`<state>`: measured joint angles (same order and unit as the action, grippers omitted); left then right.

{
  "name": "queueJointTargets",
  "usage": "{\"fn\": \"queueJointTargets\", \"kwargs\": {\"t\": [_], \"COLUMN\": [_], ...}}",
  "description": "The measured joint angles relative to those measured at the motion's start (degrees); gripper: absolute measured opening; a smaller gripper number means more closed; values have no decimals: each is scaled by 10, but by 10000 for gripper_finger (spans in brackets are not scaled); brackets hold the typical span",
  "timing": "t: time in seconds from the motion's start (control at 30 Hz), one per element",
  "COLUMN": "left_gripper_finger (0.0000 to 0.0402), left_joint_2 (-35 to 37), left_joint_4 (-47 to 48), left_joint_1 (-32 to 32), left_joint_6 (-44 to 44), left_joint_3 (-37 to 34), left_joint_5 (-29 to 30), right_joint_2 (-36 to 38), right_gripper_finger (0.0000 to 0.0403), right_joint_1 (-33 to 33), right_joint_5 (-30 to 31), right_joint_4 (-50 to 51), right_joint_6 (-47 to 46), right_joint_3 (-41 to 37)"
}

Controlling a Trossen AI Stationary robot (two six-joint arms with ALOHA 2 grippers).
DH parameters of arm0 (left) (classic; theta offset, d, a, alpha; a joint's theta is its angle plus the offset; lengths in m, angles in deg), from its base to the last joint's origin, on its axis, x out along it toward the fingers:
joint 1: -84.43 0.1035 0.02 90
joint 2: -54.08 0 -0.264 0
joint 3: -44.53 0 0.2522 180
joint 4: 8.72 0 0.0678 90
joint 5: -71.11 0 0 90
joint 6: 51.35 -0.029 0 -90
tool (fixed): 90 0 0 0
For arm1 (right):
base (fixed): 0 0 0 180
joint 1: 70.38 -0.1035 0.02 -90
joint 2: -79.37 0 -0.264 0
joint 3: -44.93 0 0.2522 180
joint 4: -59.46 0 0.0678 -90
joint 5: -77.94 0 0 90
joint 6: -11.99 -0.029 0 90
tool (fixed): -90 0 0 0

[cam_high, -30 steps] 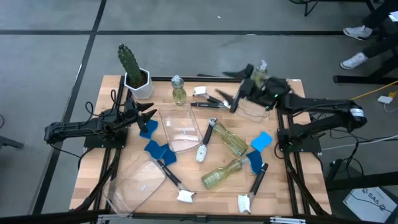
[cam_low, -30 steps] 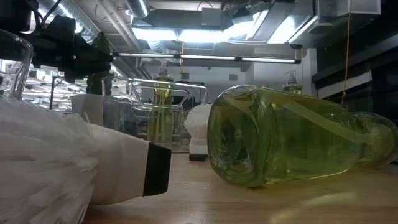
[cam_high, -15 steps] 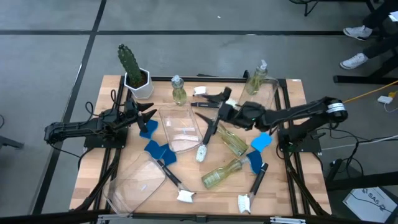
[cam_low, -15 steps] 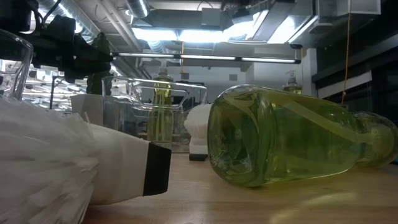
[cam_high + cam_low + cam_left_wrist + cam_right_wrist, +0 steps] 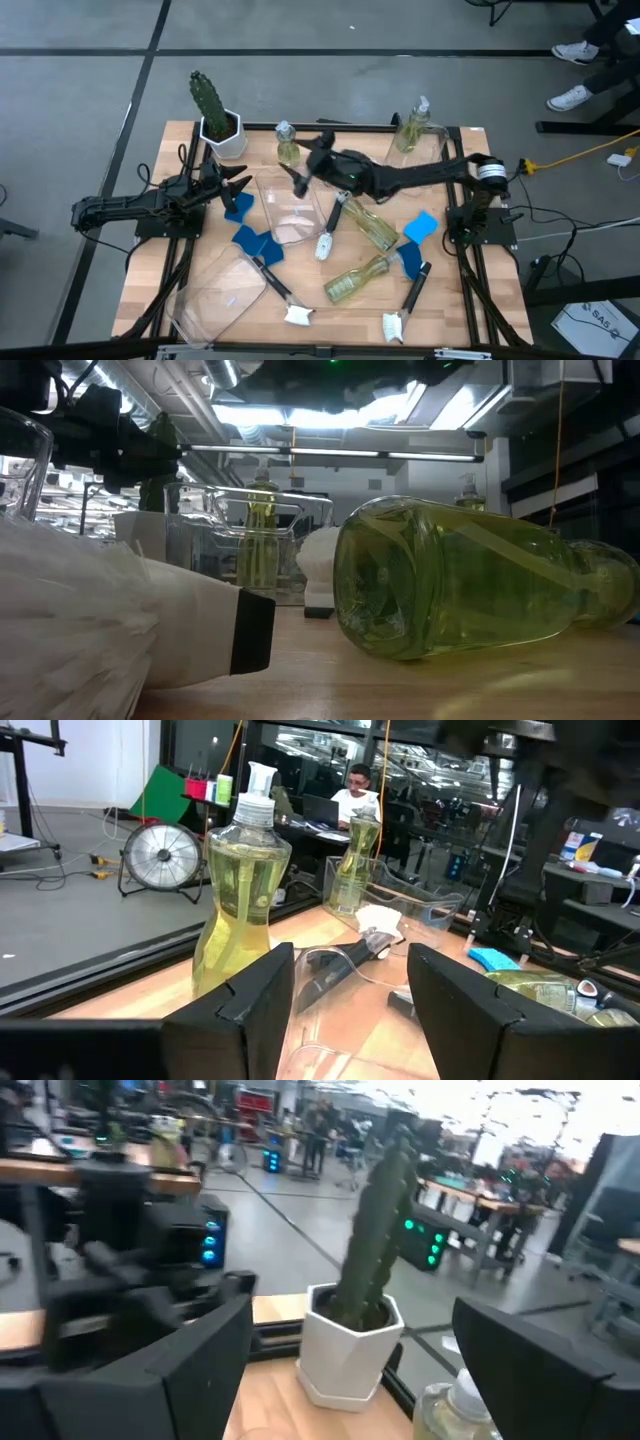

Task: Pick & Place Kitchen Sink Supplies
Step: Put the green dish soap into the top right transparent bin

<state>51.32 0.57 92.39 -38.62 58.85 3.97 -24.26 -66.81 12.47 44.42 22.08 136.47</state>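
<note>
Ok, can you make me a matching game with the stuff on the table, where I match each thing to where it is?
Things:
1. cactus
2. right gripper
3. left gripper
4. soap bottle with a white pump

Places:
A. inside the clear bin at the far right of the table
B. open, by the blue sponge on the left side
C. in a white pot at the far left corner
D. open, over the middle clear bin

Pairs: 1-C, 2-D, 3-B, 4-A

Both arms are dark, nearly black, built of slim jointed links on black frame bases bolted at the left and right table edges. The right arm [image 5: 430, 175] carries a silvery-white ring at its elbow joint, with black cables trailing beside its base. The left arm [image 5: 140, 207] is matte black throughout, and its fingers [image 5: 250, 995] are broad, flat, dark wedges.
</note>
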Motion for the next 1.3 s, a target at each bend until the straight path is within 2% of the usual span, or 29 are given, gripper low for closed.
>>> {"fn": "queueJointTargets", "kwargs": {"t": [0.17,0.33,0.4,0.7,0.9,1.3], "left_gripper_finger": [190,190,189,191,190,190], "left_joint_2": [0,0,0,0,0,0], "left_joint_4": [0,0,0,0,0,0], "left_joint_1": [0,0,0,0,0,0], "left_joint_6": [0,0,0,0,0,0], "left_joint_3": [0,0,0,0,0,0], "left_joint_5": [0,0,0,0,0,0], "right_joint_2": [-32,-46,-53,-92,-110,-124], "right_gripper_finger": [339,339,339,339,339,339], "right_joint_1": [40,81,90,110,116,129], "right_joint_5": [48,-21,-29,-36,-38,-38], "right_joint_4": [12,34,44,24,-43,-52], "right_joint_6": [-21,-93,-100,-65,-21,-6], "right_joint_3": [26,26,26,26,25,51]}}
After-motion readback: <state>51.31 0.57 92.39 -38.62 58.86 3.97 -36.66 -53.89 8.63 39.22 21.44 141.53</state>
